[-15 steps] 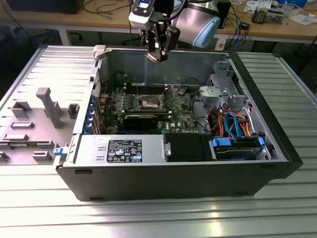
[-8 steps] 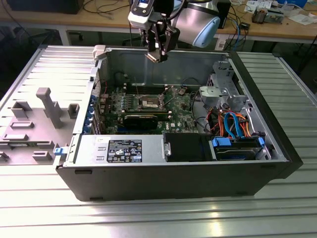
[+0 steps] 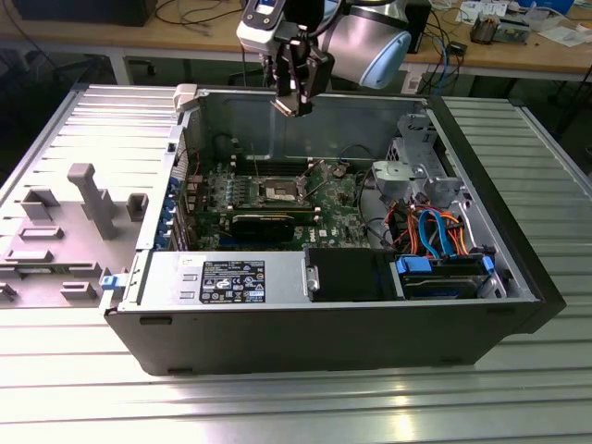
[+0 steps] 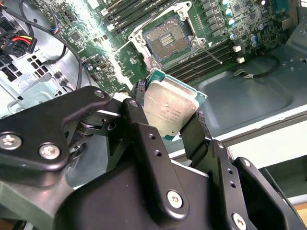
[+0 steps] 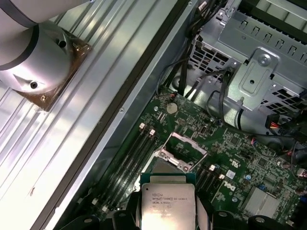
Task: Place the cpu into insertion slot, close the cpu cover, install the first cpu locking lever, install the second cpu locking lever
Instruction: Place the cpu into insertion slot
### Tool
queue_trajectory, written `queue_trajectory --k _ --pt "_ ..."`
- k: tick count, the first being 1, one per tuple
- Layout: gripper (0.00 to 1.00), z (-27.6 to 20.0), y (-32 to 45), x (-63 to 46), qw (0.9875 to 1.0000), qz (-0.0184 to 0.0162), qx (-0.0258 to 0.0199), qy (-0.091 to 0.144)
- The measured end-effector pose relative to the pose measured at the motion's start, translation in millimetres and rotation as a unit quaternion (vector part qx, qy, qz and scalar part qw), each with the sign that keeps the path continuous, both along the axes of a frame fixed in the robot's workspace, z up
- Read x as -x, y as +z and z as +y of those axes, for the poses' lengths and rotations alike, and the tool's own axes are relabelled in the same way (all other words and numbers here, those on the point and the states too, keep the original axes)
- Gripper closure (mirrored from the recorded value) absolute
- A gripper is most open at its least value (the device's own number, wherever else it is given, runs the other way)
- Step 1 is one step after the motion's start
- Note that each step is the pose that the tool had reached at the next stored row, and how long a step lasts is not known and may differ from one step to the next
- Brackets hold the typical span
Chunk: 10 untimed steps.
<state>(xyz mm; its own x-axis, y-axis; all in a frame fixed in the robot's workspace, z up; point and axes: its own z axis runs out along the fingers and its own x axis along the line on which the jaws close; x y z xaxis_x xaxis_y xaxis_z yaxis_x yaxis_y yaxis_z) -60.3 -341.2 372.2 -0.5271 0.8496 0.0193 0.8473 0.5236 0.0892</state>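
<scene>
Black metal fingers (image 4: 144, 132) of the gripper (image 4: 170, 117) are clamped on opposite edges of the cpu (image 4: 169, 106), a small flat square chip with a dull silvery-grey metal top. The chip is carried in the air above the green circuit board (image 4: 242, 28). The insertion slot (image 4: 168, 40), a small square socket with a dark centre and silvery rim, lies uncovered and apart from the chip.

Suggested practice: square the chip's corners to the socket, hold it level, and lower it straight without sliding, since the contacts look delicate.

The second wrist view gives the grip and the bare socket. In the first wrist view the chip overlaps the socket's near edge, beside the long black memory slots (image 5: 127, 165). The exterior view places the gripper high over the open dark grey computer case (image 3: 324, 338).
</scene>
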Motion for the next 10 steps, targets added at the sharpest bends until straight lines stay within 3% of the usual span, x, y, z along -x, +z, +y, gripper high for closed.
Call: queue_trajectory --k 10 --pt "0.45 0.0 0.0 0.4 0.9998 0.0 0.0 -0.018"
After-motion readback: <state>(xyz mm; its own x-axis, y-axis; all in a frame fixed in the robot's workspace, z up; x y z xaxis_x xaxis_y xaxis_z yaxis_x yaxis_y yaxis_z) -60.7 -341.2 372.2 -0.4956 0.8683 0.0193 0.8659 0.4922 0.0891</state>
